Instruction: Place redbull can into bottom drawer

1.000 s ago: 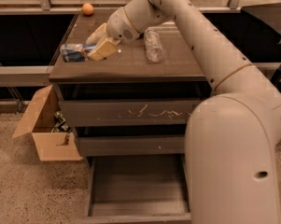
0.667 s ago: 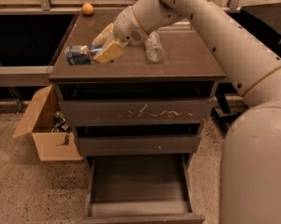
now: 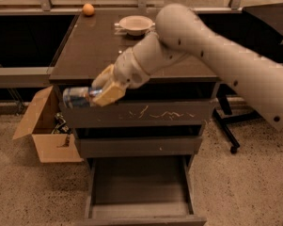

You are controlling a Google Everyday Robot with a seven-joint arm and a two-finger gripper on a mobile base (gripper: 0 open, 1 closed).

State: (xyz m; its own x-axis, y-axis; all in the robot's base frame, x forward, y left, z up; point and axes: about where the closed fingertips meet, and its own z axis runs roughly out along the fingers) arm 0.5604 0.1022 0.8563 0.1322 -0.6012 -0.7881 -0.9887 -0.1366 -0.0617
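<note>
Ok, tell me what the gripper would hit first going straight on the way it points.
The gripper, shut on the redbull can in front of the cabinet, points toward picture left and slightly down. Beyond the can, that line likely meets the open cardboard box on the floor, though depth is unclear.

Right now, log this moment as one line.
gripper: shut on can | can: held at cabinet front-left edge | bottom drawer: open, empty | status: not placed
</note>
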